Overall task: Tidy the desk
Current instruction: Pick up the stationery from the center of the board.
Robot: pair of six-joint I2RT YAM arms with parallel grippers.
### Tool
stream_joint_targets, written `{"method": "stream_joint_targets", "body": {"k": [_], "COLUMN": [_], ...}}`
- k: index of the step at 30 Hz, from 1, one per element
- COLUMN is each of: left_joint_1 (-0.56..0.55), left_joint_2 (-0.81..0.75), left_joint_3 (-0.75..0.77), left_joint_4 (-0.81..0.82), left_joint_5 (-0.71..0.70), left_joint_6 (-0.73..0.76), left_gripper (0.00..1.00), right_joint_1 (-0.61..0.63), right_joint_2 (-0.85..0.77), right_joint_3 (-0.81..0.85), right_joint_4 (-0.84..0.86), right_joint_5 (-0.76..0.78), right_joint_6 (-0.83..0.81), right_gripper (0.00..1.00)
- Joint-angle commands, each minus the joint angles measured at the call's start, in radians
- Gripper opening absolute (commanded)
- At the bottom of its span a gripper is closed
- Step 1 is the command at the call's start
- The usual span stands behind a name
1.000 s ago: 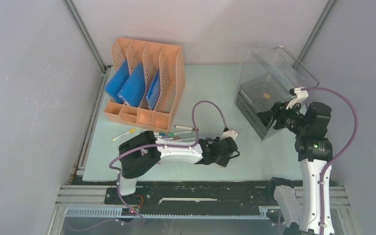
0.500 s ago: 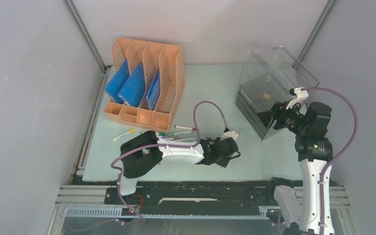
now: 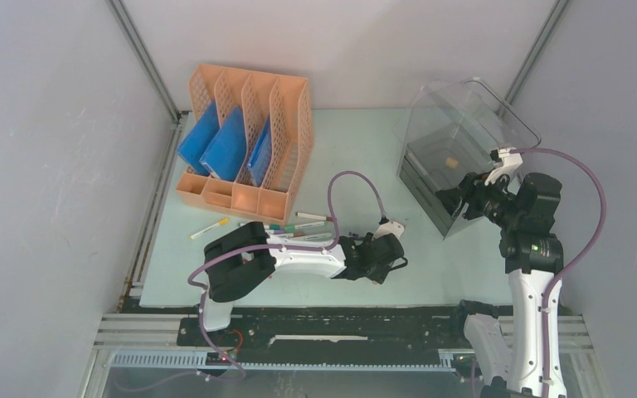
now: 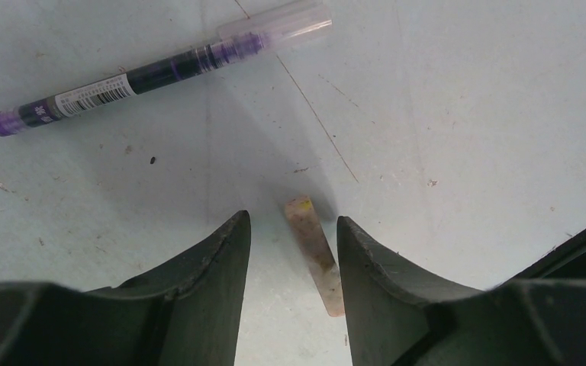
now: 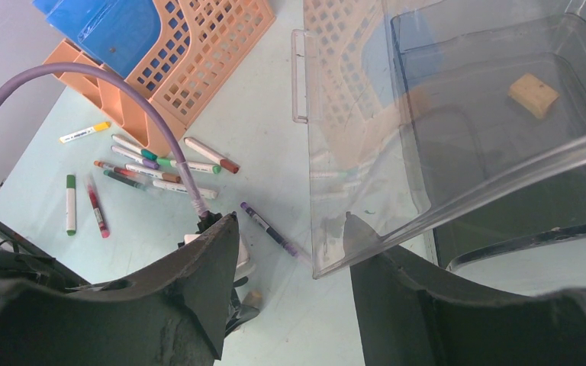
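Observation:
My left gripper [image 3: 381, 264] hangs low over the pale mint desk [image 3: 357, 149], near its front middle. In the left wrist view it [image 4: 294, 221] is open, and a small pinkish eraser piece [image 4: 314, 248] lies flat on the desk between the fingers, close against the right one. A purple pen [image 4: 160, 69] lies just beyond. My right gripper [image 3: 450, 199] is at the front of the clear drawer box [image 3: 456, 133]. It [image 5: 290, 221] is open, with its right fingertip behind the clear flap [image 5: 366, 114] and nothing clamped.
An orange file rack [image 3: 245, 141] with blue folders [image 3: 216, 145] stands at the back left. Several markers [image 5: 145, 164] lie scattered in front of it, and a yellow-tipped pen [image 3: 209, 228] lies apart. A tan block [image 5: 534, 95] sits inside the clear box. Grey walls close both sides.

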Motion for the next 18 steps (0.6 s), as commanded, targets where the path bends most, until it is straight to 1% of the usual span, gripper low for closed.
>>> {"method": "stream_joint_targets", "body": {"k": [1, 7, 18], "left_joint_1": [-0.006, -0.006, -0.008], "left_joint_2": [0.005, 0.009, 0.015], "left_joint_3": [0.029, 0.027, 0.03], "left_joint_4": [-0.01, -0.014, -0.02], "left_joint_5": [-0.017, -0.016, -0.017], "left_joint_6": [-0.001, -0.009, -0.01], "left_gripper": [0.52, 0.5, 0.49], "right_joint_1": [0.011, 0.011, 0.013], "right_joint_2": [-0.009, -0.013, -0.013], "right_joint_3": [0.031, 0.031, 0.032], "right_joint_4": [0.044, 0.044, 0.044], "right_joint_5": [-0.015, -0.015, -0.014], "right_joint_6": [-0.014, -0.014, -0.014], "right_gripper": [0.62, 0.62, 0.62]}}
